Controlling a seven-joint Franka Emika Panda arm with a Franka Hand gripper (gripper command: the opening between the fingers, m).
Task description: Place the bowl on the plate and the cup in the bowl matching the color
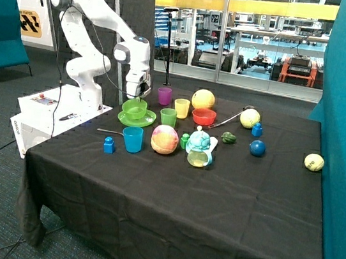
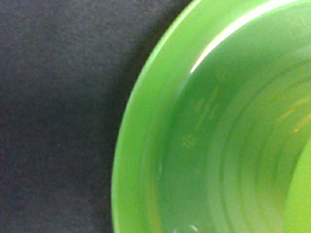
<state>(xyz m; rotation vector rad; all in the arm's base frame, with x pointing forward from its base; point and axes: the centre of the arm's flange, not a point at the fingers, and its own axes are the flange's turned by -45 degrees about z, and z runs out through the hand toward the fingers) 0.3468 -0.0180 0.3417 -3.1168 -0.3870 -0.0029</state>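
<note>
The hand point(image 1: 136, 94) sits right on the bowl's point(image 1: 134, 108) rim, and honestly I can't tell if it's gripping or not. The bowl is just above the plate point(image 1: 136, 119) near the surface's point(image 1: 215, 193) back corner by the robot, hiding most of it. The wrist view is just green bowl point(image 2: 141, 145) and black cloth. One green cup point(image 1: 168, 116) stands just beside the plate, not in the bowl. Counted four cups and two bowls total.

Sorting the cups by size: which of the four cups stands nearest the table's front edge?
The blue cup, beside the small blue bottle. The green cup, yellow cup and purple cup all stand farther back, closer to the gripper.
</note>
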